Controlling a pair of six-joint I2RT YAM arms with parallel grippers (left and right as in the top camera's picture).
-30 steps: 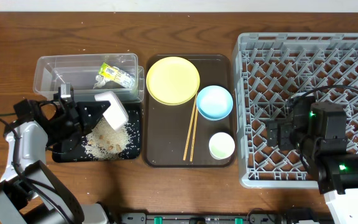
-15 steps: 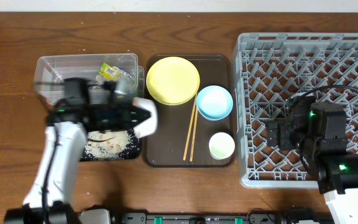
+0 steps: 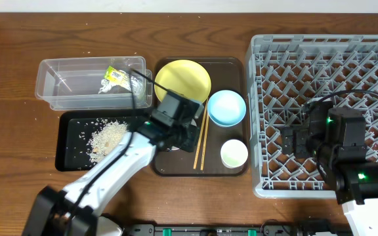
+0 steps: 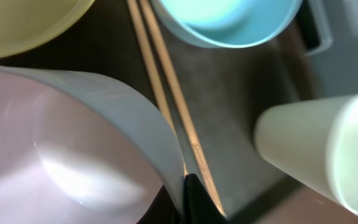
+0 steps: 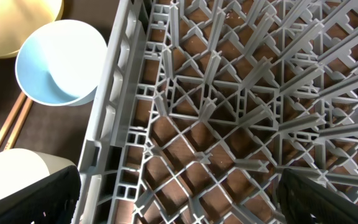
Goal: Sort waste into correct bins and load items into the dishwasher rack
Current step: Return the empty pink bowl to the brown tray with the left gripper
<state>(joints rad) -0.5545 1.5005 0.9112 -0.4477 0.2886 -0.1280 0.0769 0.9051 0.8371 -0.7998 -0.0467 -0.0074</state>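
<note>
The left end effector [image 3: 181, 131] hangs low over the brown tray [image 3: 176, 165], clamped on the white bowl [image 4: 73, 143]. The left wrist view shows 2 dark fingers [image 4: 196, 202] pinching the rim. The right end effector [image 5: 179, 174] waits with its jaws wide apart above the dishwasher rack [image 3: 320, 59].

A rim pinch is a thin hold, so in my judgement the bowl could swing or slip if the arm moves fast. Its wall sits just beside the chopsticks [image 4: 166, 81] and may knock them against the blue bowl [image 3: 226, 107] or the cup [image 3: 234, 153]. The way to the rack passes over both and over the rack's raised wall, so a low carry risks a clip. The right arm parked there could also crowd the drop.

The wrapper [image 3: 118, 77] lies in the clear tub [image 3: 64, 82] and the rice [image 3: 107, 134] in the black bin [image 3: 71, 141]. The yellow plate [image 3: 189, 75] rests on the tray.

The desk [image 3: 12, 39] is dark brown wood grain. Only a pale strip of wall shows at its far edge.
</note>
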